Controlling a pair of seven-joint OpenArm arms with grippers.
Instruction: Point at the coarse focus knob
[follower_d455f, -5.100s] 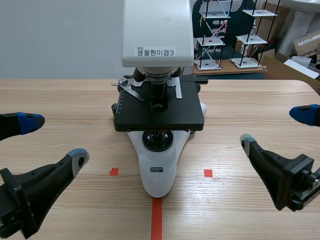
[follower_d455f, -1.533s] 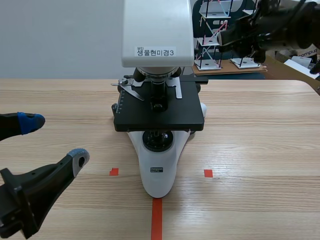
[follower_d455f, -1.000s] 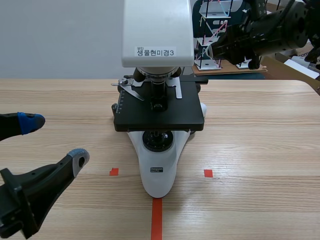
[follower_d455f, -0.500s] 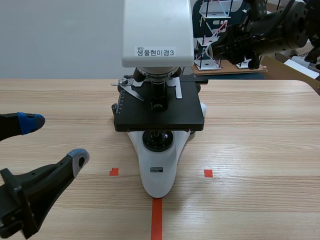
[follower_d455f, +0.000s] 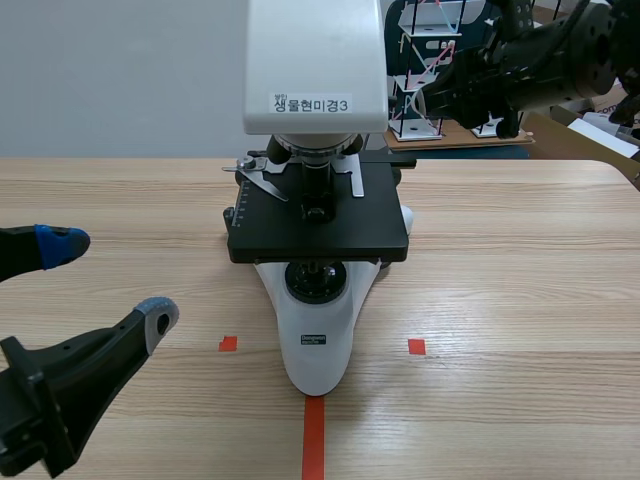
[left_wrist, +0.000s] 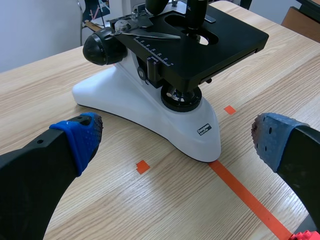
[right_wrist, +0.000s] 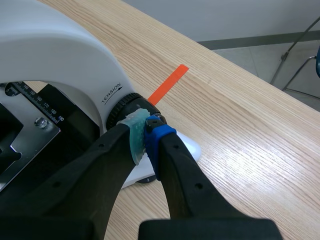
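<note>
You can read "생물현미경3" on the white label on the head of the microscope, and "TENSION" on its white arm. The print on the little base plate is too small for you to read.

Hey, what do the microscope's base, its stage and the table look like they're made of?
Base: glossy white with soft highlights, painted metal or plastic, hard to say. Stage: matte black, flat, with printed white scale marks, probably coated metal. Table: pale wood grain, solid wood or laminate, cannot tell.
</note>
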